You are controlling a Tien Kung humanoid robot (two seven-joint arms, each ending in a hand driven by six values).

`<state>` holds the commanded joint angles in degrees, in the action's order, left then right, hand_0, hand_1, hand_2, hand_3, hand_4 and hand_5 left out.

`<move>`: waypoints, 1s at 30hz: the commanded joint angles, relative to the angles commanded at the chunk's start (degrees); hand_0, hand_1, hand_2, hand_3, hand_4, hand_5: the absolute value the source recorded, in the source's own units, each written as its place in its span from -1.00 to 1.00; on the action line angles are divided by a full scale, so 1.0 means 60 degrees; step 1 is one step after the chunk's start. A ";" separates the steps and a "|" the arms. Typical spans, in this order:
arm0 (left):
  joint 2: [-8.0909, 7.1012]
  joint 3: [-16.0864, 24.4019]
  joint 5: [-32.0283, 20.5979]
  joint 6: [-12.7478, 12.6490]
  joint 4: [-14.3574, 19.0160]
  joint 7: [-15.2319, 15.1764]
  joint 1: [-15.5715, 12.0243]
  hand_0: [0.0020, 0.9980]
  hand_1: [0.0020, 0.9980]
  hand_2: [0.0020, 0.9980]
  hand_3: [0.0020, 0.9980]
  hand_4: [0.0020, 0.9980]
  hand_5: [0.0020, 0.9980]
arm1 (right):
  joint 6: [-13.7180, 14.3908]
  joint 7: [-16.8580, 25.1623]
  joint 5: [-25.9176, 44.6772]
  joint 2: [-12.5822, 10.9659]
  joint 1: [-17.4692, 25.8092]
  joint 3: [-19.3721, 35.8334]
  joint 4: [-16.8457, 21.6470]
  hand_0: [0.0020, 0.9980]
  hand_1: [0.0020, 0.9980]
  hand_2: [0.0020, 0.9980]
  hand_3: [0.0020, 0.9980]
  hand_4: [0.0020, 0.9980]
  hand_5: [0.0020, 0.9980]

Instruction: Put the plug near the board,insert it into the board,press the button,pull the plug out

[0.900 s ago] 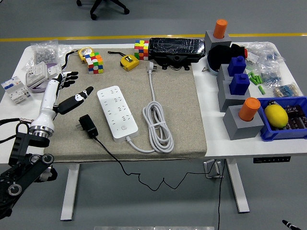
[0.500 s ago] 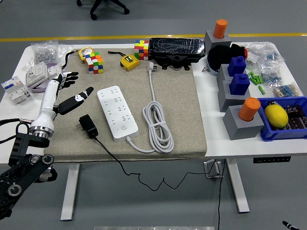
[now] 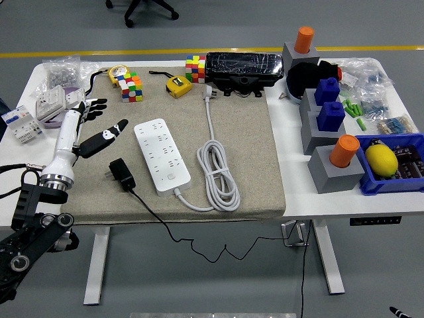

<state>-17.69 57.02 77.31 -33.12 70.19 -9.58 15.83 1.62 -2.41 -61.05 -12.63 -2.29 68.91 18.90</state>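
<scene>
Left hand hovering over the left edge of the beige mat, fingers spread and relaxed, grasping nothing; thumb pointing right toward the white power board, apart from it. White forearm running down from the hand to a black arm at the lower left corner. Only a fingertip of the right hand in view, at the lower right corner.

Black plug lying on the mat just left of the board's near half, not touching it, below the hand's thumb and clear of the fingers. Thin black wire trailing from the plug toward the mat's near edge and dropping off under the table.

Board lying at a slant on the mat, far end leaning left, near end right, all sockets bare. Button too small to pick out with certainty. White cable leaving the board's near end, looped in a coil just right of the board, then running up to a white plug head near the mat's far edge.

Beyond the board, on the mat near its far edge: yellow tape measure, two colour cubes and a black case. Well right of the board, past the mat: grey blocks with orange and blue pegs and a blue bin holding a yellow lemon-like thing.
</scene>
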 joint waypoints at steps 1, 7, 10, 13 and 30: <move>-0.0003 -0.0007 -0.0003 -0.0002 0.0006 -0.0001 0.0004 0.44 0.47 0.51 0.52 0.91 0.01 | 0.0002 0.0001 0.0004 0.0005 0.0001 0.0003 -0.0003 0.30 0.29 0.25 0.10 0.96 0.10; -0.0018 0.0001 0.0003 -0.0010 0.0051 -0.0006 0.0010 0.44 0.47 0.52 0.52 0.91 0.01 | 0.0006 0.0002 0.0003 0.0002 0.0005 0.0017 -0.0003 0.30 0.29 0.25 0.10 0.96 0.10; -0.0016 0.0008 0.0004 -0.0014 0.0058 -0.0008 0.0011 0.44 0.47 0.52 0.52 0.91 0.01 | 0.0009 0.0005 0.0002 -0.0007 0.0002 0.0022 0.0004 0.30 0.29 0.25 0.10 0.96 0.10; -0.0013 0.0004 0.0009 -0.0016 0.0064 -0.0007 0.0011 0.44 0.47 0.52 0.52 0.91 0.01 | 0.0008 0.0005 0.0009 -0.0004 0.0004 0.0009 0.0004 0.30 0.29 0.25 0.10 0.96 0.10; -0.0001 -0.0008 0.0124 -0.0027 0.0117 0.0023 0.0032 0.44 0.47 0.52 0.52 0.91 0.01 | 0.0011 0.0007 0.0018 -0.0006 0.0014 0.0004 0.0001 0.30 0.29 0.25 0.10 0.96 0.10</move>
<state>-17.69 56.97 78.05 -33.28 70.89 -9.44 16.02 1.68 -2.37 -60.94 -12.67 -2.21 68.93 18.91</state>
